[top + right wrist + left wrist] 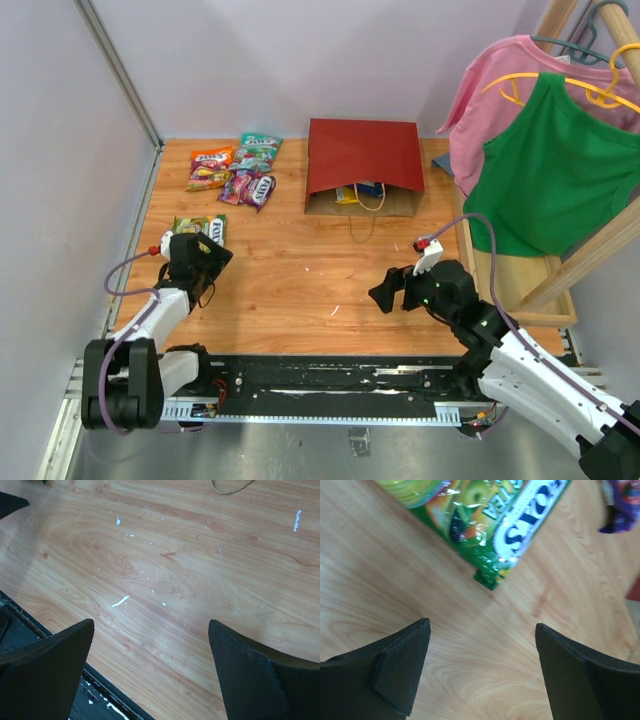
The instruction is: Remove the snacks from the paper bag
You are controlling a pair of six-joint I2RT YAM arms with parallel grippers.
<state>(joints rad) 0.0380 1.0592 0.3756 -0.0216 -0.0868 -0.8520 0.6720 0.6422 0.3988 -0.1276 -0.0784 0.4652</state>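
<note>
Top view: the paper bag [365,155] lies on its side at upper centre of the frame, dark red face up, mouth turned toward the arms, brown inside showing along its lower edge. In the mouth a yellow wrapper [346,195] and a bit of a blue bag [369,187] show, both still partly inside. One thin handle [361,232] loops out onto the tabletop [300,290] below the mouth.

Four packets lie out on the tabletop, left of the bag. The teal packet [258,150], orange packet [211,168] and purple packet [248,187] are clustered at upper left, close together. The green packet [198,229] lies flat lower down and apart from the others.

The left hand [203,252] sits just below the green packet. In the left wrist view its jaws stand apart with only bare wood between them; it holds nothing, and the packet's corner lies above the fingertips, not touching. A purple corner shows at the upper right edge of that view.

The right hand [385,292] is right of centre in the lower half and well apart from the bag; its jaws stand wide apart over bare tabletop with nothing held. A handle loop is just visible at the top edge of the right wrist view.

A pink shirt [500,90] and a green shirt [560,170] hang at the right edge of the frame.
</note>
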